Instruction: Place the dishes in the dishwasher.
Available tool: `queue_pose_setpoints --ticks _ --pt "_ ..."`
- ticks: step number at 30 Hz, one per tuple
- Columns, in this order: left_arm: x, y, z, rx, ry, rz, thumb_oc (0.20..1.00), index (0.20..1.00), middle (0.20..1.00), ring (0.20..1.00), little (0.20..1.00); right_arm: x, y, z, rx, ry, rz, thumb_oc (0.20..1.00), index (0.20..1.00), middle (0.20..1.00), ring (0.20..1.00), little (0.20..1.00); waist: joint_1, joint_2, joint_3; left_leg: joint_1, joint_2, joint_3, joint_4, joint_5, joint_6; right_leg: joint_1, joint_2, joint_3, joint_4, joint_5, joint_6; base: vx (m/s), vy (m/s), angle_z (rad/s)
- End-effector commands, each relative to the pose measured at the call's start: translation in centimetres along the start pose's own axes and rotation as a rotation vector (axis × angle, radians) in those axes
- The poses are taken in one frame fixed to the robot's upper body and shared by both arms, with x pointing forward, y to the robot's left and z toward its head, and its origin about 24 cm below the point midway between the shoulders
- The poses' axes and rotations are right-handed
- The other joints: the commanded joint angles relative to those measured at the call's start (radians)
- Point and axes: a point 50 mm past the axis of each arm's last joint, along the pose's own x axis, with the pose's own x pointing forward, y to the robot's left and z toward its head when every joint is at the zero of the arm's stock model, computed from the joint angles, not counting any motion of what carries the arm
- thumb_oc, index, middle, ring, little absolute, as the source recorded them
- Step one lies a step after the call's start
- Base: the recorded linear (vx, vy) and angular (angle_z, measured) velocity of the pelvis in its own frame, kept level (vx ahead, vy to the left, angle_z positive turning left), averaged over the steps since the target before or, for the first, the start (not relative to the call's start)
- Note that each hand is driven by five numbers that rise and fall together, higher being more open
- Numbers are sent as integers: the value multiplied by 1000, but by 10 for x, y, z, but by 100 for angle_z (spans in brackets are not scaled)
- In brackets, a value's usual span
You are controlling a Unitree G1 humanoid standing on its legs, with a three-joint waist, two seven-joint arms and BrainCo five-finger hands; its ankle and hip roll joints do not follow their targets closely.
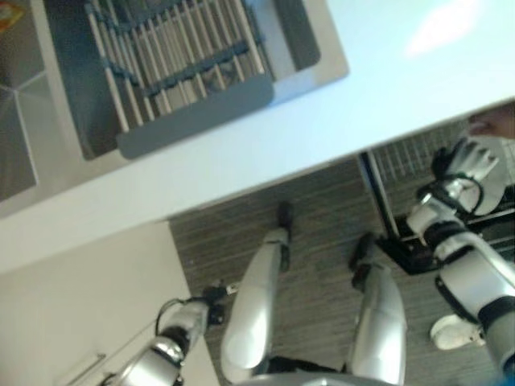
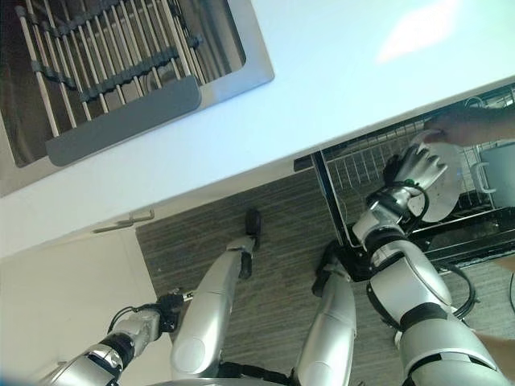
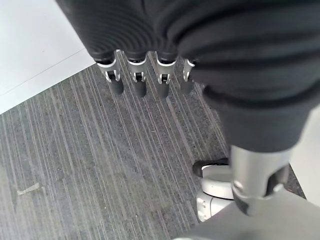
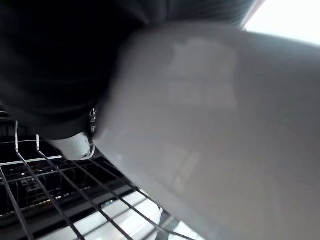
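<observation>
**Plate going into dishwasher rack, right hand holding**

Step in hand, as I judge it: seat the plate [image 2: 441, 186] in the wire rack [image 2: 364, 165] of the open dishwasher. To do it well: keep the plate on edge, line its rim up with a gap between the rack's tines, lower until the rim bears on the wires, then let go. Don't release early, since a tilted plate could slide along the wires. A person's hand [image 2: 460, 125] is on the plate's upper edge, just above the rack, so watch for a clash there.

Right hand [image 2: 417, 167]: over the rack, fingers curled round the near rim of the plate, gripping it. In the right wrist view the plate [image 4: 225, 130] sits right against the hand, rack wires [image 4: 60, 185] just below it; whether the rim touches the wires I can't tell.

Left hand [image 3: 145, 82]: well away from the rack, hanging low over the floor beside a white cabinet [image 2: 72, 289], fingers straight, holding nothing.

Plate look: white, round, smooth, glossy, looks plain and clean; no chips seen. Probably slippery and rigid.

A grey container [image 2: 497, 173] sits in the rack just beyond the plate.
</observation>
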Motion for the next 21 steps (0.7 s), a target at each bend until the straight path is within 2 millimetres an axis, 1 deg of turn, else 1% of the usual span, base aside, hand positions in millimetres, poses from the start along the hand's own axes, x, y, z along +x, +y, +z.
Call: queue_pose_setpoints --ticks 1,2,3,4,6,7,8,9,12,14,16,17,21 --pt "-4 7 -22 11 48 13 1000 1000 1000 1000 1000 22 -10 -4 20 -54 7 200 200 200 200 200 29 62 -11 49 -54 -10 -31 -56 35 -15 64 10 67 7 -31 -31 39 -1" --pt "-4 7 -22 11 48 11 1000 1000 1000 1000 1000 24 -13 -2 34 -58 -2 200 200 200 200 200 31 65 -11 45 -55 -9 -31 -55 34 -20 63 10 68 6 -32 -29 34 -2" --pt "-4 7 -23 15 49 6 1000 1000 1000 1000 1000 25 -14 2 89 -49 3 200 200 200 200 200 34 67 -11 36 -56 -9 -30 -53 33 -26 63 10 70 5 -33 0 0 0" --pt "-4 6 -22 21 47 -3 1000 1000 1000 1000 1000 25 -13 7 213 -8 50 1000 1000 1000 1000 1000 37 71 -11 30 -56 -10 -31 -52 32 -32 64 10 71 4 -33 0 0 0" --pt "-4 3 -23 28 45 -15 1000 1000 1000 1000 1000 21 -10 16 402 40 124 1000 1000 1000 1000 1000 40 75 -11 28 -57 -8 -37 -49 31 -35 66 11 68 3 -36 -5 18 0" --pt "-4 1 -23 29 45 -23 1000 1000 1000 1000 1000 19 -8 21 523 78 180 1000 1000 1000 1000 1000 40 79 -11 30 -57 -7 -42 -47 30 -37 68 14 68 2 -38 -3 43 0" --pt "-4 -1 -24 32 46 -29 1000 1000 1000 1000 1000 13 -4 25 675 159 232 1000 1000 1000 1000 1000 40 81 -11 32 -57 -5 -44 -49 29 -37 67 16 68 0 -40 -7 40 0" --pt "-4 -2 -24 34 47 -32 1000 1000 1000 1000 1000 11 -3 28 750 187 250 1000 1000 1000 1000 1000 40 82 -11 32 -57 -5 -44 -50 29 -38 67 16 68 -1 -41 0 0 0" --pt "-4 -1 -21 38 51 -33 1000 1000 1000 1000 1000 7 -7 50 915 71 359 1000 1000 1000 1000 1000 38 79 -11 39 -56 -1 -42 -54 25 -31 64 15 70 -4 -42 0 0 0" --pt "-4 0 -21 29 46 -25 1000 1000 1000 1000 1000 2 -8 60 1063 44 454 1000 1000 1000 1000 1000 32 70 -11 42 -49 7 -38 -55 23 -31 68 15 75 -9 -44 0 0 0" --pt "-4 0 -23 22 52 -23 1000 1000 1000 1000 1000 -1 -8 59 1114 53 461 1000 1000 1000 1000 1000 22 63 -11 47 -44 14 -37 -57 21 -30 74 20 81 -13 -47 1 -4 2" --pt "-4 1 -25 17 56 -23 1000 1000 1000 1000 1000 -1 -9 60 1110 42 454 1000 1000 1000 1000 1000 19 62 -11 49 -42 17 -39 -56 20 -29 77 22 81 -14 -48 0 0 0" --pt "-5 0 -32 -8 62 -14 1000 1000 1000 1000 1000 -7 -14 67 1149 71 374 1000 1000 1000 1000 1000 9 52 -11 69 -37 25 -50 -55 17 -13 89 27 67 -13 -50 -3 0 -3"
